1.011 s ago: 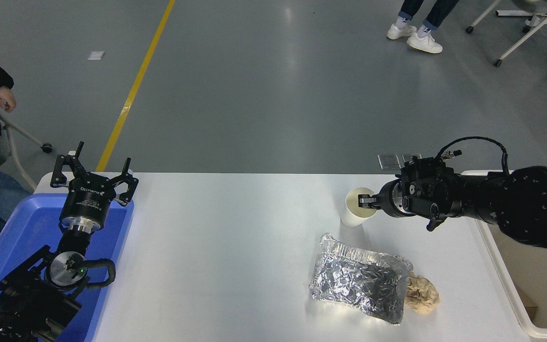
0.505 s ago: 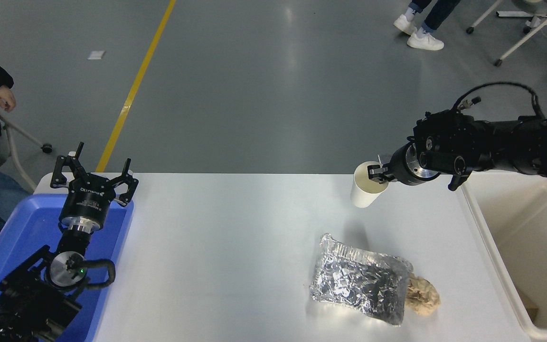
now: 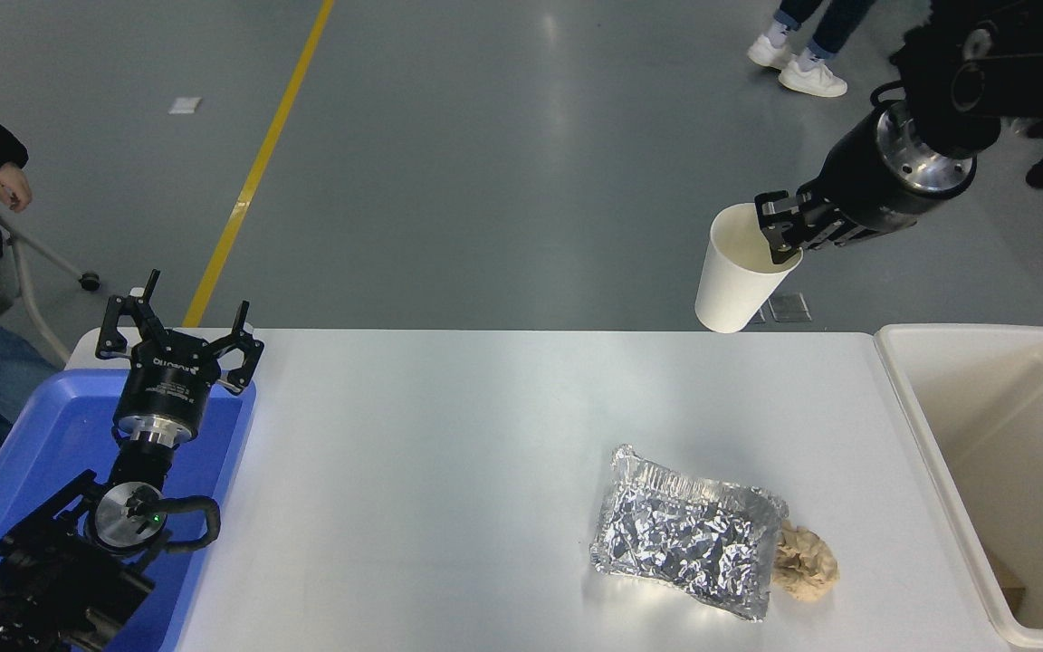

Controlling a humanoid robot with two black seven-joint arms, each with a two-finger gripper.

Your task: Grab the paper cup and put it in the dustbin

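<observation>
The white paper cup point(image 3: 732, 276) hangs high in the air over the table's far edge, tilted with its mouth up and to the right. My right gripper point(image 3: 779, 237) is shut on the cup's rim, one finger inside the mouth. The arm comes in from the top right corner. The cream-white dustbin point(image 3: 924, 453) stands at the table's right end, below and right of the cup. My left gripper point(image 3: 179, 333) is open and parked over the blue tray at the lower left.
A crumpled silver foil tray point(image 3: 684, 541) lies on the table point(image 3: 431, 480) at the front right, with a tan paper ball point(image 3: 807, 563) against its right side. A blue plastic tray point(image 3: 51, 435) sits at the left. People stand beyond the table.
My right gripper has lifted the cup off the table, up and slightly to the right. The arm has risen clear of the dustbin. The left arm has not moved.
</observation>
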